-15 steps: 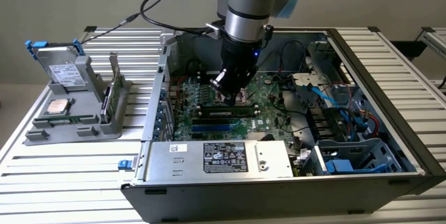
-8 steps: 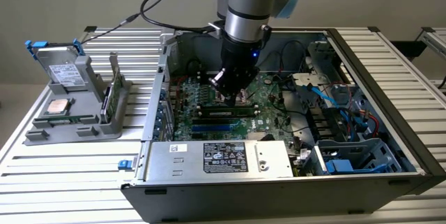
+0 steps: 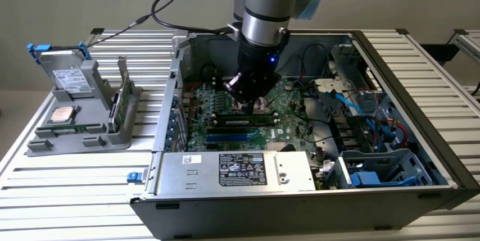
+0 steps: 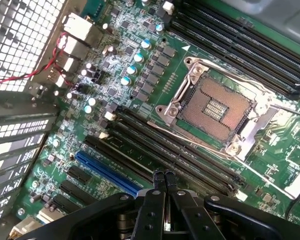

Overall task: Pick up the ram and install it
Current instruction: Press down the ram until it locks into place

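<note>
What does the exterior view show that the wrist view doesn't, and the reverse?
Exterior only: the open computer case, the grey holder to the exterior view's left with a drive and a processor chip, and a ram stick seated on the board. Wrist only: the empty processor socket. Both: the motherboard and the shut gripper above the memory slots.

A robotics lab bench set up for computer assembly

An open desktop computer case [image 3: 315,196] lies on a slatted aluminium tabletop [image 3: 67,196] — its motherboard [image 4: 115,75] exposed — with a grey parts fixture [image 3: 82,123] near the tabletop's edge and an industrial robot arm [image 3: 270,5] reaching in before a plain wall.
</note>
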{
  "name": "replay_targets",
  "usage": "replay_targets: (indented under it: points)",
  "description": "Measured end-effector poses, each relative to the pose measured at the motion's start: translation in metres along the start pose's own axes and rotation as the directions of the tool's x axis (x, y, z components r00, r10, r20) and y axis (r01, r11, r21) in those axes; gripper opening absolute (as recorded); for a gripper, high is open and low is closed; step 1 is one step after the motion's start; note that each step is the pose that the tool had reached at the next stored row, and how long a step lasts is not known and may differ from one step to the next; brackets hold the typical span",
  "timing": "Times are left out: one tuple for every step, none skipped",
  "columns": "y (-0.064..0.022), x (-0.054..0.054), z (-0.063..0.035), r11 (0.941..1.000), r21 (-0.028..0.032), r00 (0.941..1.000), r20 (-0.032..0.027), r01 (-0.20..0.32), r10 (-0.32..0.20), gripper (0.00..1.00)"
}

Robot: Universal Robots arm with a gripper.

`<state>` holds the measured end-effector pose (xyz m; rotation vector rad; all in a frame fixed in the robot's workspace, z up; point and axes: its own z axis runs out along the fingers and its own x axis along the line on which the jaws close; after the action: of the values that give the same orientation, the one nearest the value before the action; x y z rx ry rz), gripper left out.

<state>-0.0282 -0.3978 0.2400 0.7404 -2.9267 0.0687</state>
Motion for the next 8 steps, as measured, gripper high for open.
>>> replay_targets:
  points:
    - [0.0,0.0,0.0001,0.9999,-0.0005,0.9999,0.0004,-0.012,0.012,0.1]
    - [0.0,0.0,0.0002,0.9997,-0.0009,0.9997,0.0008,-0.025,0.025,0.1]
    - [0.0,0.0,0.0003,0.9993,-0.0014,0.9993,0.0012,-0.037,0.037,0.1]
    - [0.0,-0.0001,0.0004,0.9988,-0.0018,0.9988,0.0017,-0.049,0.049,0.1]
    - [0.0,-0.0001,0.0005,0.9982,-0.0023,0.9982,0.002,-0.061,0.061,0.1]
    - [0.0,-0.0001,0.0005,0.9973,-0.0028,0.9973,0.0024,-0.073,0.073,0.1]
    - [0.0,-0.0001,0.0007,0.9961,-0.0034,0.9961,0.0029,-0.088,0.088,0.1]
    - [0.0,-0.0001,0.0008,0.9951,-0.0038,0.9951,0.0033,-0.099,0.099,0.1]
